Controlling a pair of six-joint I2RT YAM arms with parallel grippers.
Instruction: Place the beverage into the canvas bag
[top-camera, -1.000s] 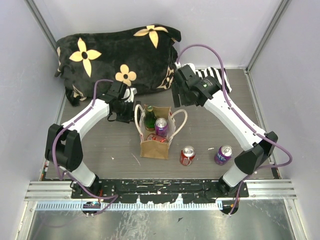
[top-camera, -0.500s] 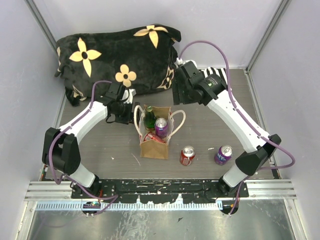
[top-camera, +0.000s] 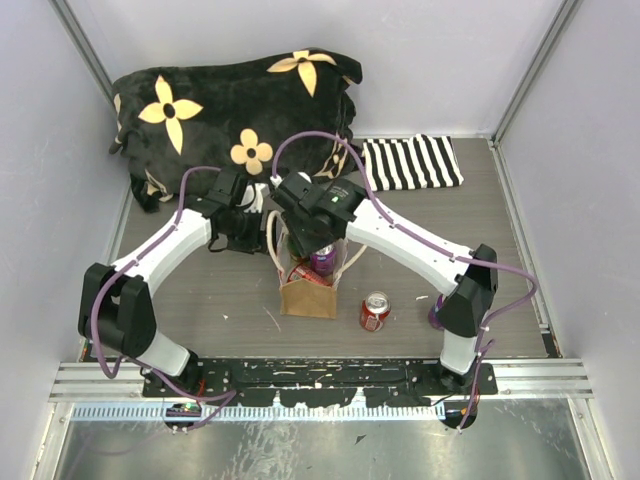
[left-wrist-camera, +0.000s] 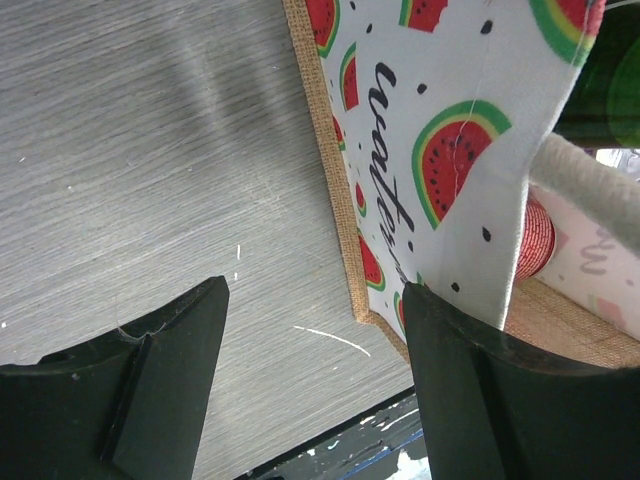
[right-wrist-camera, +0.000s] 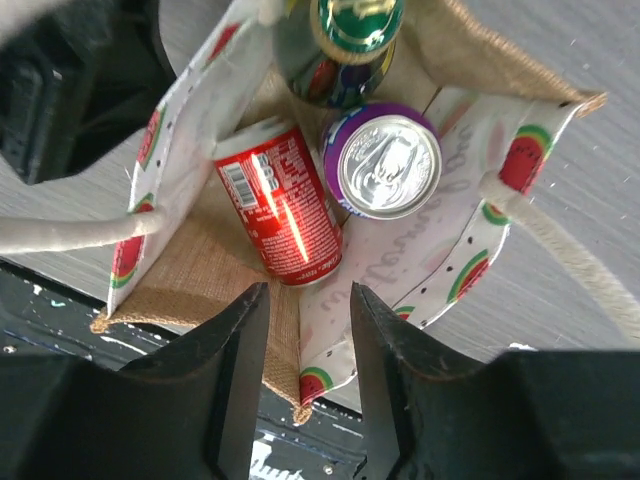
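- Left jaws wide, one finger (left-wrist-camera: 480, 400) against a wall of the canvas bag (left-wrist-camera: 440, 150), likely propping its mouth open.
- Right jaws narrow above the bag; can't tell if they grip.
- Purple can (right-wrist-camera: 388, 165) stands inside; a red can (top-camera: 375, 311) sits on the surface just beside.

A robot test cell in a lab rather than a lived-in room: plain pale panel walls (top-camera: 450, 60) close in a small grey table (top-camera: 200, 300) on three sides, with bare metal posts (top-camera: 82, 45) running up into the upper corners. Along the bottom of the frame, an aluminium rail (top-camera: 100, 378) carries two white-and-black robot arms (top-camera: 170, 245). A flowered cushion (top-camera: 230, 100), striped cloth (top-camera: 410, 162), canvas bag (top-camera: 310, 297) and drink cans (top-camera: 374, 311) sit about as loose props
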